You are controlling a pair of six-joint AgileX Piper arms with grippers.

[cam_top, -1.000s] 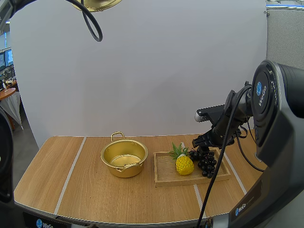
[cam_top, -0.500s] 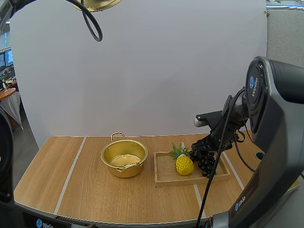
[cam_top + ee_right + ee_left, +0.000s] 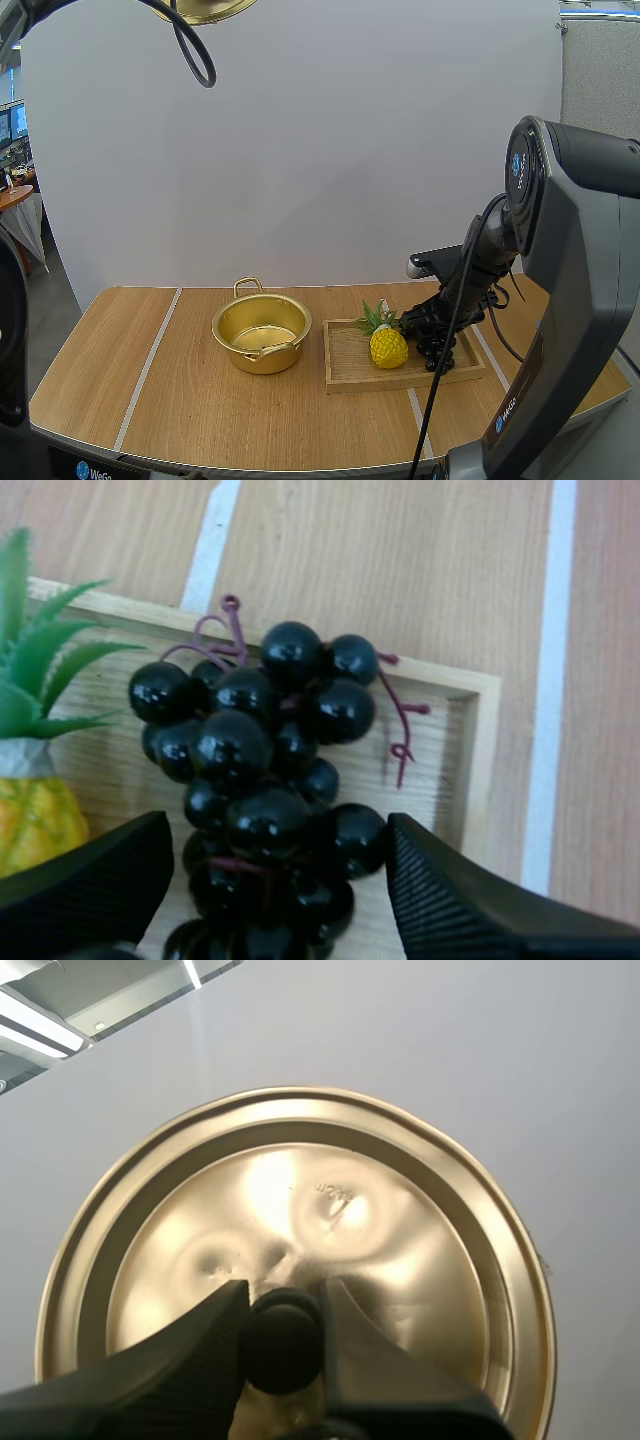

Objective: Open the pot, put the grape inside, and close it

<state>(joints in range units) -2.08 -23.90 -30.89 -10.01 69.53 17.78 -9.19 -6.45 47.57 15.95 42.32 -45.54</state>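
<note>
Grapes [image 3: 265,770] in tray [image 3: 480,750], right end effector [image 3: 280,880] astride; left end effector [image 3: 283,1310] pinching lid [image 3: 400,1190].

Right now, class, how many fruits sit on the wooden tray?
2. The pineapple stands on the tray's left side; the bunch of grapes lies beside it on the right side, between the right tool's open fingers. None looks hidden.

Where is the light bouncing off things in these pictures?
Left wrist view: pale blotches of reflected light on the lid. Right wrist view: small white glints on the grapes. High view: the inside of the pot gleams.
</note>
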